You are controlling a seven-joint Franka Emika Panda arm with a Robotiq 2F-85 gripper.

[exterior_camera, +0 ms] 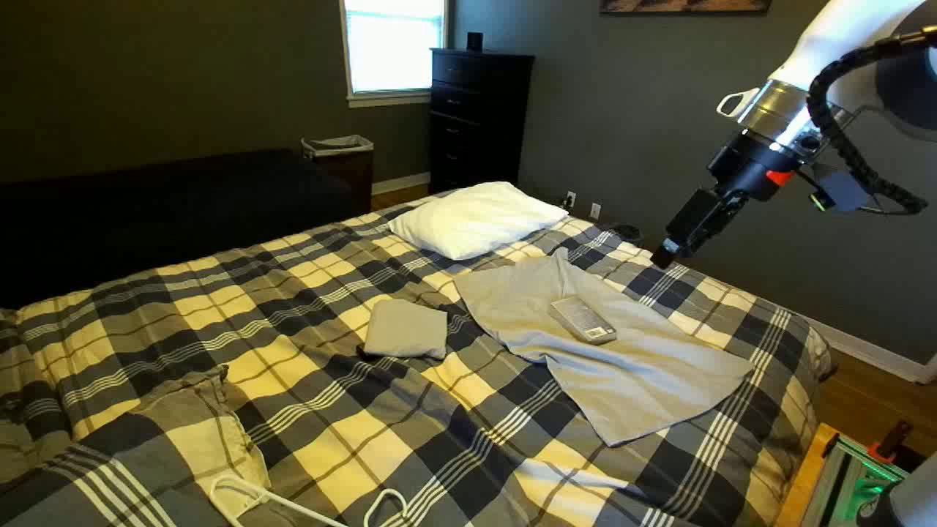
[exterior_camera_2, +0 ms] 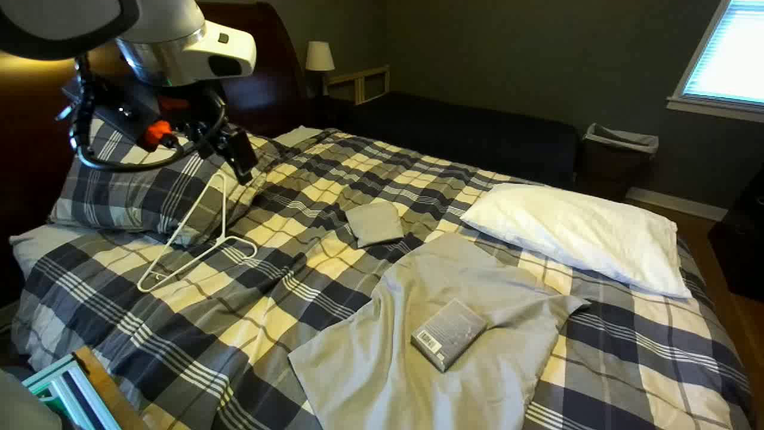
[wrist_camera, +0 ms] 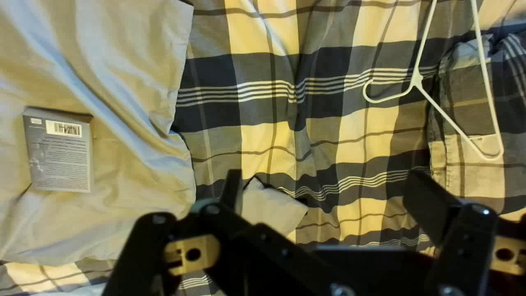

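Grey box (exterior_camera_2: 450,328) on cloth (exterior_camera_2: 471,394), pale liner (exterior_camera_2: 624,143) in dark hamper (exterior_camera_2: 609,171), tool (wrist_camera: 328,192) above bed (exterior_camera: 307,315), fingers (wrist_camera: 429,205) apart

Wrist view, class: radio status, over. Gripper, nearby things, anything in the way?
Black two-fingered gripper open, holding nothing. Square grey fabric bundle on plaid bedding, partly hidden by gripper. White plastic hanger partly over plaid pillow. Nothing visibly blocking gripper.
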